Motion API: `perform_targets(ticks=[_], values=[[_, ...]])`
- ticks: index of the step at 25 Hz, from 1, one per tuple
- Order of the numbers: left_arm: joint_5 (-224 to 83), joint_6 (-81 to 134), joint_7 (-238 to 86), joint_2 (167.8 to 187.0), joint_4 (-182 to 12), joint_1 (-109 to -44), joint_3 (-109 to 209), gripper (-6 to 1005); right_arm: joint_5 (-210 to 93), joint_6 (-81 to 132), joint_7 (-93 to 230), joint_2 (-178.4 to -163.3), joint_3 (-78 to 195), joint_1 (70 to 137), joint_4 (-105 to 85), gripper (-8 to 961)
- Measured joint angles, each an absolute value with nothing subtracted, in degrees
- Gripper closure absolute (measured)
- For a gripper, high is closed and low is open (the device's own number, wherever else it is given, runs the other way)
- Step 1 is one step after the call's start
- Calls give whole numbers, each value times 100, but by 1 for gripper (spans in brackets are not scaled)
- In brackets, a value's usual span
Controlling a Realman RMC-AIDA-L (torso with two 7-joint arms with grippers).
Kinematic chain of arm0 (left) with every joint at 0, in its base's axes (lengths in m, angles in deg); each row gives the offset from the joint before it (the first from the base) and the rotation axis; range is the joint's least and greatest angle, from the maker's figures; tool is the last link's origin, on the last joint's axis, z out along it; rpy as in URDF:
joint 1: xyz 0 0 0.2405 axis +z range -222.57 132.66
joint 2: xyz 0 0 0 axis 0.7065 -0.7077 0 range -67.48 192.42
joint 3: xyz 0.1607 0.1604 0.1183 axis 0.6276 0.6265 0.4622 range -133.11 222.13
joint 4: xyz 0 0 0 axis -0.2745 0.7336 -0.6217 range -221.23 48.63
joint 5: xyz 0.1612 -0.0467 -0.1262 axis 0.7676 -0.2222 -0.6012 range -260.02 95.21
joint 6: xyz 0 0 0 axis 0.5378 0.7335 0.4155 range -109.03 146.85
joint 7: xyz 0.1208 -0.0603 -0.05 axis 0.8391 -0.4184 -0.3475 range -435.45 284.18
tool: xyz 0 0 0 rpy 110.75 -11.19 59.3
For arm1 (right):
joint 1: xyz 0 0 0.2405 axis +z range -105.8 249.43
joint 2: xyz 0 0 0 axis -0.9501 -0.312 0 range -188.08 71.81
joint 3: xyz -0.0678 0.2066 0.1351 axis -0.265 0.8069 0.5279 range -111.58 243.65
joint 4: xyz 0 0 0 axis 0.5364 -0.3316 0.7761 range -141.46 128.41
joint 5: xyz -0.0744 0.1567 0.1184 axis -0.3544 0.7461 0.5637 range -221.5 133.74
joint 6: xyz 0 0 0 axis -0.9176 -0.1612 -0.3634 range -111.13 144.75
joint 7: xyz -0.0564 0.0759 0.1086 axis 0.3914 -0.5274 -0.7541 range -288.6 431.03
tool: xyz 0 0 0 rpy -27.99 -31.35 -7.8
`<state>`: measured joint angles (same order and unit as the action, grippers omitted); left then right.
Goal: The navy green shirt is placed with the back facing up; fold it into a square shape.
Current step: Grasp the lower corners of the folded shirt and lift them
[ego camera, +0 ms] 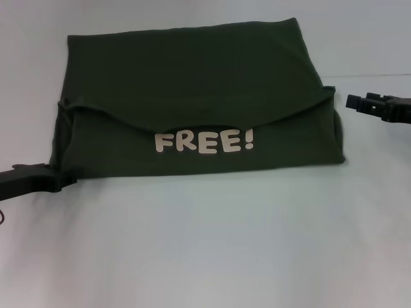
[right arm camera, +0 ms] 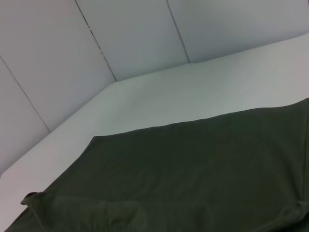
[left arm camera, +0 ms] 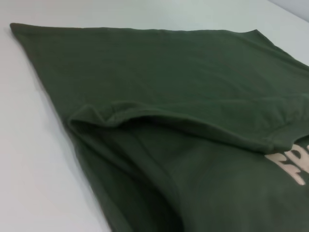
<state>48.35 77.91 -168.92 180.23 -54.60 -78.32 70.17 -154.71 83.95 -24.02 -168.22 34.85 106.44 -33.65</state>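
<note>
White tabletop [ego camera: 205,256]: folded shirt [ego camera: 192,83] between left gripper [ego camera: 59,178] and right gripper [ego camera: 357,102], left finger state indiscernible, right partly open; both should grasp its side edges evenly for a square fold.

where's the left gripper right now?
In the head view the left gripper is low on the robot's left, at the near left corner of the folded shirt on the white table; the right gripper sits off the shirt's right edge.
</note>
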Motion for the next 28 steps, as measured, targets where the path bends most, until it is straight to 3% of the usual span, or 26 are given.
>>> perform_targets(ticks=[5, 13, 18, 24, 28], values=[[5091, 7513, -17297, 18005, -5501, -7906, 7025, 546, -15471, 8442, -2404, -16825, 3483, 10644, -3360, 288], [5122, 7500, -17352, 17997, -5519, -7932, 7097, 778, -15471, 8506, -2465, -16825, 3483, 10611, -3378, 288], [5126, 7506, -17355, 17997, -5519, -7949, 7097, 983, -15471, 8510, -2481, -16822, 3484, 10602, -3380, 289], [5128, 7635, -17369, 17990, -5496, -7956, 7097, 983, -15471, 8551, -2726, -16793, 3395, 10600, -3386, 289], [5128, 7847, -17428, 17954, -5478, -7999, 7097, 984, -15698, 8645, -3768, -16577, 2953, 10640, -3589, 289]])
